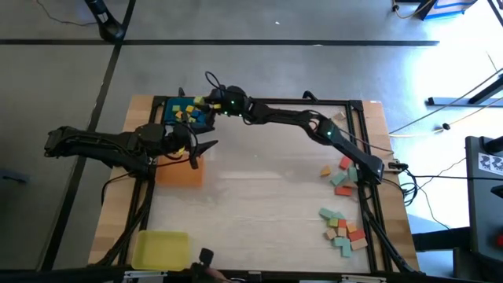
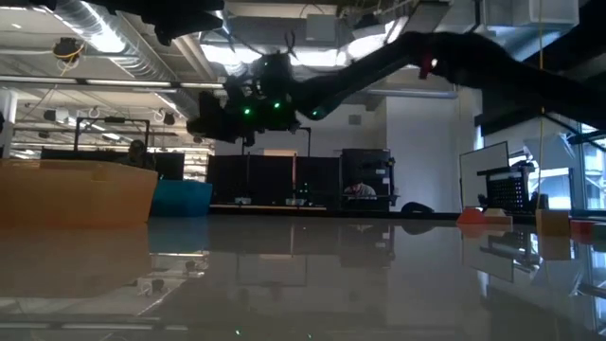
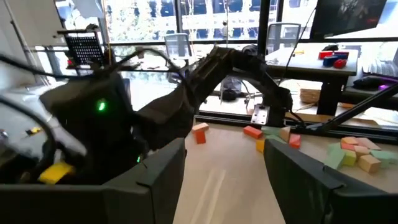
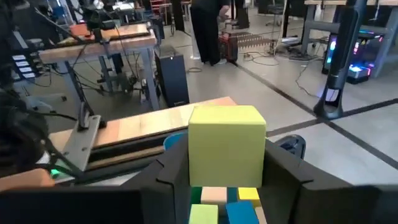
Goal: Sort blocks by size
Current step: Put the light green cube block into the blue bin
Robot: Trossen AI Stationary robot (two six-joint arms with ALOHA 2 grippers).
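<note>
My right gripper (image 1: 207, 104) reaches across to the far left of the table and hangs over the blue tray (image 1: 167, 118), shut on a yellow block (image 4: 227, 146). Several yellow blocks (image 1: 185, 112) lie in that tray, and more blocks (image 4: 225, 204) show under the held one. My left gripper (image 1: 203, 151) stands open and level above the orange tray (image 1: 179, 173), with nothing between its fingers (image 3: 166, 169). Loose blocks lie in two heaps at the table's right, one farther back (image 1: 339, 174) and one nearer (image 1: 343, 226). My right gripper pinches the yellow block by two opposite side faces (image 4: 198, 167), one finger (image 4: 169, 177) on each side. The fingers lie about level and come from the table's right. The block sits upright and lifted clear, above the blocks in the blue tray.
A yellow tray (image 1: 161, 250) sits at the near left corner. The middle of the wooden table (image 1: 267, 196) is bare. My right arm (image 1: 314, 126) spans the far side of the table. The two grippers hang close together at the far left.
</note>
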